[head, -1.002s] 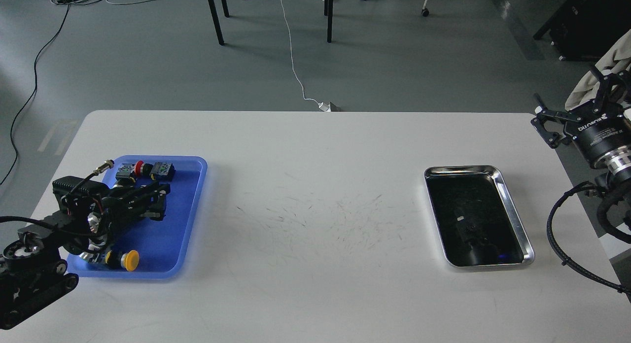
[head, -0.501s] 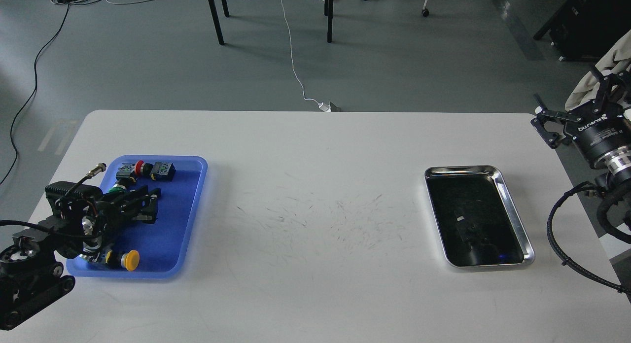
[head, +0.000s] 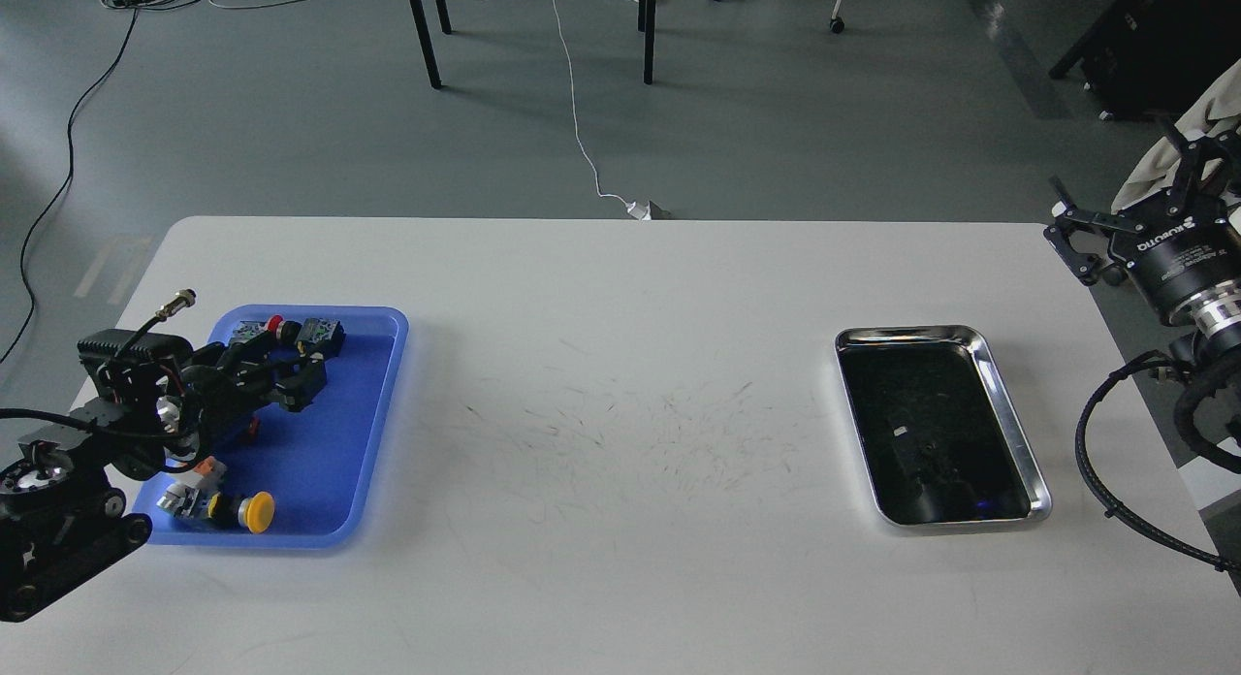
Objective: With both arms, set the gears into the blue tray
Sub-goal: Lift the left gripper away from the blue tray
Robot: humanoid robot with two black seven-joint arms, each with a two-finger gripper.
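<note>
Blue tray (head: pixel 373 433): rectangular, rounded corners, raised rim, flat on the table's left side, long axis running away from the viewer. Gears: none clearly made out at this size, neither inside the tray nor elsewhere. Tray's left part partly hidden.

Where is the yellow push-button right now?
In the head view, the yellow push-button lies at the near end of the blue tray, on the table's left side, just below the left gripper.
</note>
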